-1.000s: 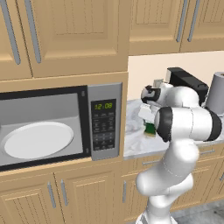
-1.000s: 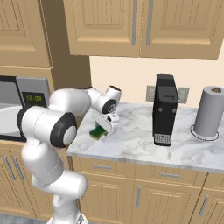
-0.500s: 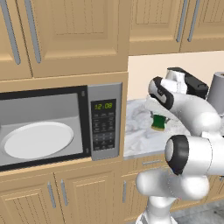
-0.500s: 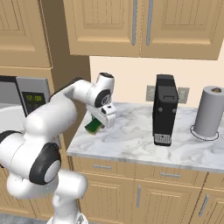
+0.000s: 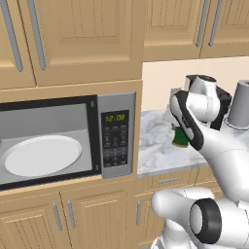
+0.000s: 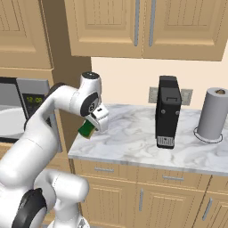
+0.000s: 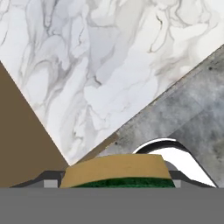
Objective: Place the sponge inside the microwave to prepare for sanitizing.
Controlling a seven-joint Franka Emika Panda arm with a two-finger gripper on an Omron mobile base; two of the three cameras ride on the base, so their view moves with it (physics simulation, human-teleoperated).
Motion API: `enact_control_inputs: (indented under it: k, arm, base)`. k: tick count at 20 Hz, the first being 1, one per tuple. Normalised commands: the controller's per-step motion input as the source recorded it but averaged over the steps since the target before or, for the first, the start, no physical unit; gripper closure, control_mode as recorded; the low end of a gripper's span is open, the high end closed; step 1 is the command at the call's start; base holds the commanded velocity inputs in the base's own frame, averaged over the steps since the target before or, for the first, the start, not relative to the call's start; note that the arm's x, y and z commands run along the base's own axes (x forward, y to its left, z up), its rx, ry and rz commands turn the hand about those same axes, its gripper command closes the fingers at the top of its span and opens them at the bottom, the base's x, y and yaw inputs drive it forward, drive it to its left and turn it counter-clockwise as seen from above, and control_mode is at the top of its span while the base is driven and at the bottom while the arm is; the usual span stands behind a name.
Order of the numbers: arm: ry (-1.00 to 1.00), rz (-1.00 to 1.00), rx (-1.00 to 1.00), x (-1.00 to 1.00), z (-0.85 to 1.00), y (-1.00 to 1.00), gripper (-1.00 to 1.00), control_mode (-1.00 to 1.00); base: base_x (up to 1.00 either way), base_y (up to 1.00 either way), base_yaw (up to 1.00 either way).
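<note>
The sponge [image 6: 87, 129], a dark-green block with a yellowish edge, sits between the fingers of my gripper [image 6: 94, 124], which is shut on it just above the left end of the marble counter [image 6: 129, 140]. From the left base view the sponge [image 5: 181, 140] hangs to the right of the microwave [image 5: 116, 138], whose grey inside and white round plate [image 5: 41, 154] are in plain sight. In the hand view the sponge [image 7: 116, 173] lies at the bottom, over the counter's edge. The microwave [image 6: 26, 104] stands left of the hand.
A tall black appliance [image 6: 168, 111] stands on the counter near the wall, and a paper towel roll [image 6: 215, 113] stands at the far right. Wooden wall cabinets [image 5: 73, 39] hang above the microwave, and drawers and doors run below the counter.
The arm has swung its elbow down and around. The hand has turned but stays over the counter's left end, still holding the sponge.
</note>
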Motion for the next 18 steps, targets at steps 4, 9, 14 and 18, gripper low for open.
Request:
enact_control_inputs:
  k: [4,9,14,18]
  arm:
    - [0.02,0.0,0.0,-0.09,0.34,0.02,1.0,-1.0]
    - [0.21,0.0,0.0,0.0,0.13,0.01,1.0,-1.0]
    - [0.02,0.0,-0.01,-0.07,0.0,0.0,1.0,-1.0]
    - [-0.01,0.0,0.0,-0.05,-0.11,0.0,1.0,-1.0]
  base:
    - [0.0,0.0,0.0]
    - [0.0,0.0,0.0]
    - [0.0,0.0,0.0]
    - [0.0,0.0,0.0]
